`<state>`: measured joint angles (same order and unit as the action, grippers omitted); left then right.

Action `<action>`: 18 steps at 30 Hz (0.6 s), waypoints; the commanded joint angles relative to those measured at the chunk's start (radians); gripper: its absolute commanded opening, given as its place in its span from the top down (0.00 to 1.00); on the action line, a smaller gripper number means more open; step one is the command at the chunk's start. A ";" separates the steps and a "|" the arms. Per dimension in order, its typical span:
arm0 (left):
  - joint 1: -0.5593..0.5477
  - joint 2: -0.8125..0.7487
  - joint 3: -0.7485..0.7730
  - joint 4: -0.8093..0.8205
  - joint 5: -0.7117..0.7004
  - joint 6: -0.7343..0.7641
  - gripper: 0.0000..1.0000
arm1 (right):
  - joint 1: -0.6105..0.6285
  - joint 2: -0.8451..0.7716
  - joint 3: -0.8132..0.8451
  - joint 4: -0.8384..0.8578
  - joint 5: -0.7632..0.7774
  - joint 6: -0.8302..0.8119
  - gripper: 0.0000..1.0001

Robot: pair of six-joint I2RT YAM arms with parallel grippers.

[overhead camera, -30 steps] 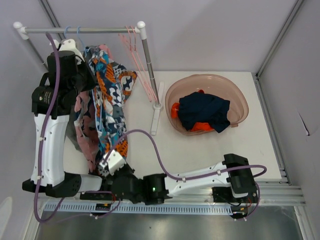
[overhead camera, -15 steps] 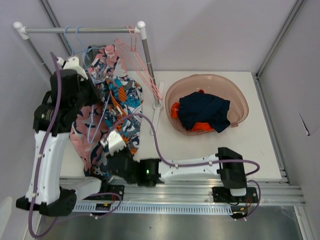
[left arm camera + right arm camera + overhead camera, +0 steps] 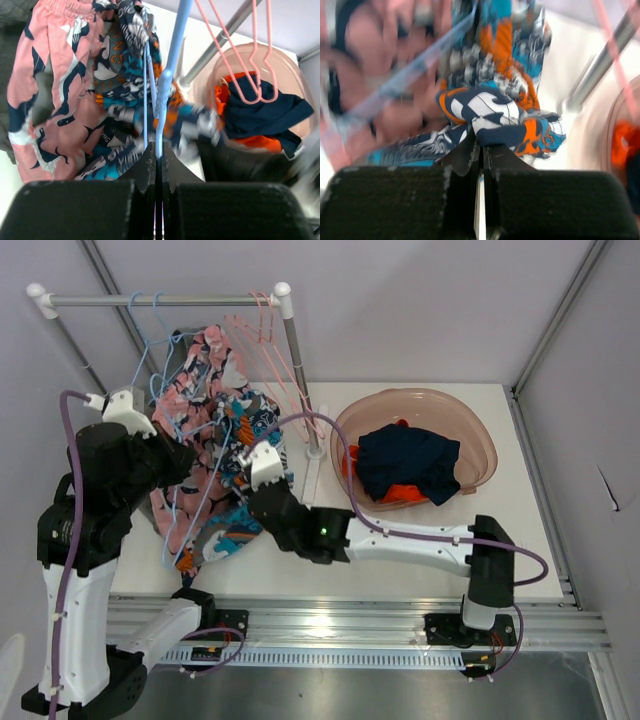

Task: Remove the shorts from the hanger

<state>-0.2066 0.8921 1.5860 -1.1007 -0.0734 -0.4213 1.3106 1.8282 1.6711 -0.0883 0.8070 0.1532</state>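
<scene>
The patterned navy, orange and teal shorts (image 3: 255,425) hang bunched on a blue hanger (image 3: 150,345) held clear of the rail, beside a pink patterned pair (image 3: 195,385). My left gripper (image 3: 188,455) is shut on the blue hanger's wire (image 3: 172,65); in the left wrist view the jaws (image 3: 159,147) pinch it. My right gripper (image 3: 246,456) is shut on a fold of the patterned shorts (image 3: 495,112), with cloth bunched right above the closed jaws (image 3: 482,142). The pink pair (image 3: 45,90) hangs to the left of the hanger.
Empty pink hangers (image 3: 265,325) hang at the rail's right end. The rack's post (image 3: 298,375) and white foot (image 3: 312,475) stand just right of the shorts. A pink basin (image 3: 482,440) holding navy and orange clothes sits at the right.
My right arm has swung from the table's near edge up and rightward toward the rack post, dragging the patterned shorts along. My left arm has drawn back toward the near side, still gripping the hanger.
</scene>
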 commanded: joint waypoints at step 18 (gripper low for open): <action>-0.019 -0.027 0.181 -0.050 0.240 -0.177 1.00 | 0.073 -0.174 -0.271 -0.154 0.134 0.218 1.00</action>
<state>-0.2188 0.8680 1.7420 -1.1473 0.2340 -0.5949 1.3315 1.7088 1.3579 -0.2165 0.8440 0.3466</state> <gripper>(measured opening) 0.028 0.011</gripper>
